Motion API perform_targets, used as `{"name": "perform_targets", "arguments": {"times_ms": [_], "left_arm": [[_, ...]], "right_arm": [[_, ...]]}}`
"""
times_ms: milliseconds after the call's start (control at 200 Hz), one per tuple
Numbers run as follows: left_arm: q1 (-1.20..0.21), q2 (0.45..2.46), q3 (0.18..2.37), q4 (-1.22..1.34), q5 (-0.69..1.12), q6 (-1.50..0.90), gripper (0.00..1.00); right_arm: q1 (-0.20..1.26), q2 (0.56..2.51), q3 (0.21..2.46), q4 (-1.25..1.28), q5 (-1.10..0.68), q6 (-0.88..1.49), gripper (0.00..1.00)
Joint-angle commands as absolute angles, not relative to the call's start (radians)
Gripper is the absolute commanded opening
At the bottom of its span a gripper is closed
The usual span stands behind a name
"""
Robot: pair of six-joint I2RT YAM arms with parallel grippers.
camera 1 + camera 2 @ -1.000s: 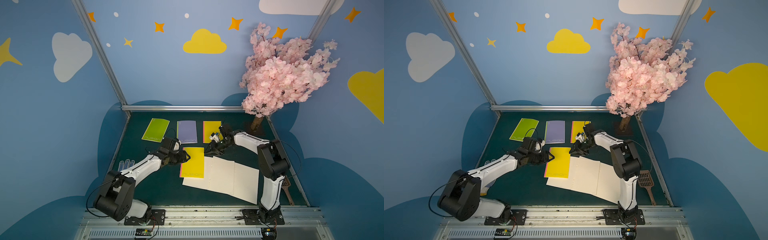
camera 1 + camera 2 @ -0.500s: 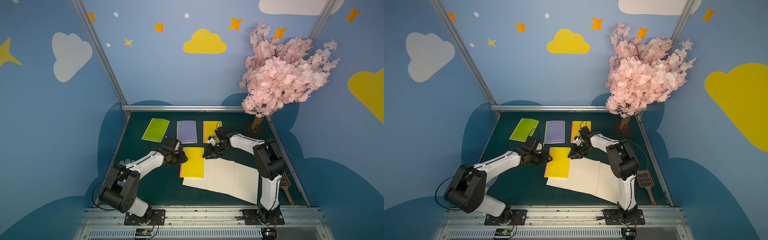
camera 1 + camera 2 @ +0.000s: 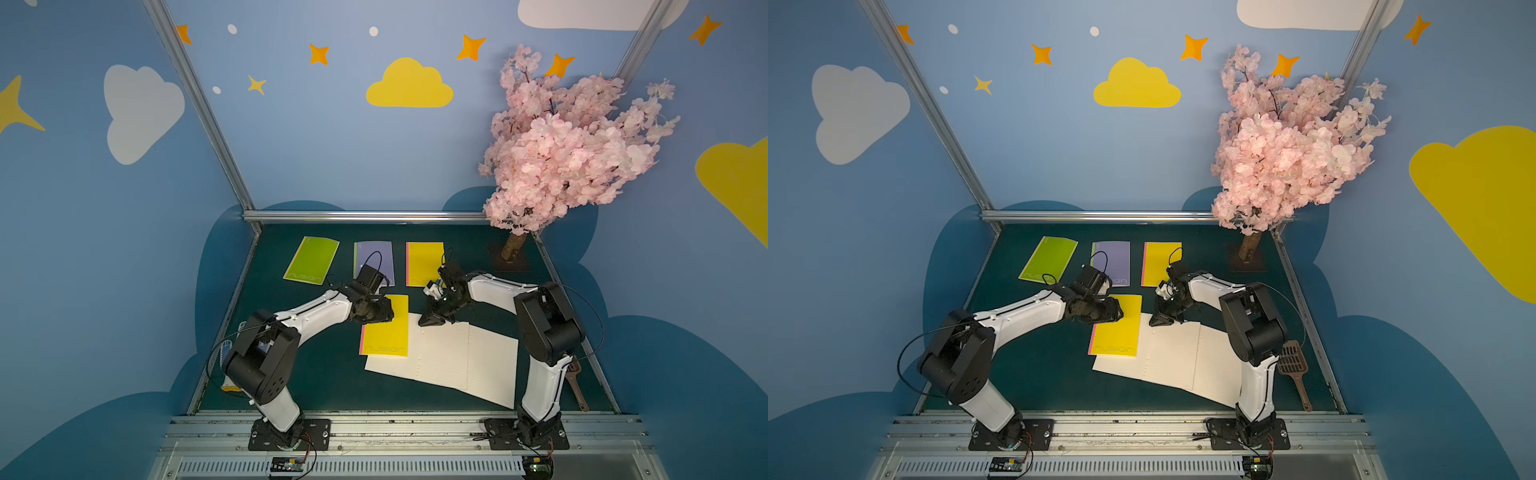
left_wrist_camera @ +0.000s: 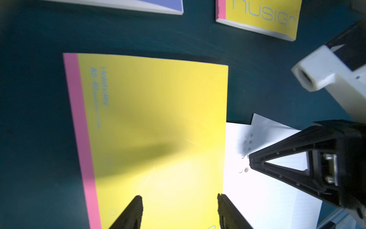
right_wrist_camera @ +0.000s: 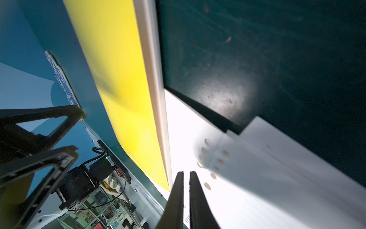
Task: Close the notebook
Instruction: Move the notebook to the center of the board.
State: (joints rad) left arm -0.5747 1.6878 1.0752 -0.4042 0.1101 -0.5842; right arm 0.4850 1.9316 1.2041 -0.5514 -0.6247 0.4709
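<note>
Right gripper (image 3: pixel 428 321) is pinched closed, tips down on the loose sheets (image 3: pixel 453 353), likely pinning them. Your left gripper (image 4: pixel 179 198) hangs spread over the yellow notebook (image 3: pixel 384 338), gripping nothing. Notebook lies flat mid-mat (image 3: pixel 316 365), overlapping the sheets, and looks closed.

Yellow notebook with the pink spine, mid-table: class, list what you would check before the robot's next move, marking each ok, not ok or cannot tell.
1. Yellow notebook with a pink spine lies flat, cover shut: ok.
2. Left gripper is open above that cover: ok.
3. Right gripper is shut, tips at the white punched ruled sheets: ok.
4. A sheet is pinched between the right jaws: cannot tell.
5. White sheets are folded shut: not ok; they lie spread, partly under the notebook.
</note>
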Motion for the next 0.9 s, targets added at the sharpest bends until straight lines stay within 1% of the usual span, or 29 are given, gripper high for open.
{"name": "perform_targets", "arguments": {"times_ms": [0,521,896], "left_arm": [[-0.601,1.726,1.126,-0.461,0.06,-0.583,0.64],[-0.741,1.913,1.33,-0.627,-0.084,-0.604,0.68],[-0.814,2.044,1.475,-0.788,-0.245,-0.645,0.73]], "right_arm": [[0.476,1.891,1.177,-0.572,-0.604,0.46,0.09],[0.445,1.886,1.104,-0.564,-0.593,0.453,0.07],[0.441,1.901,1.104,-0.566,-0.6,0.443,0.06]]}}
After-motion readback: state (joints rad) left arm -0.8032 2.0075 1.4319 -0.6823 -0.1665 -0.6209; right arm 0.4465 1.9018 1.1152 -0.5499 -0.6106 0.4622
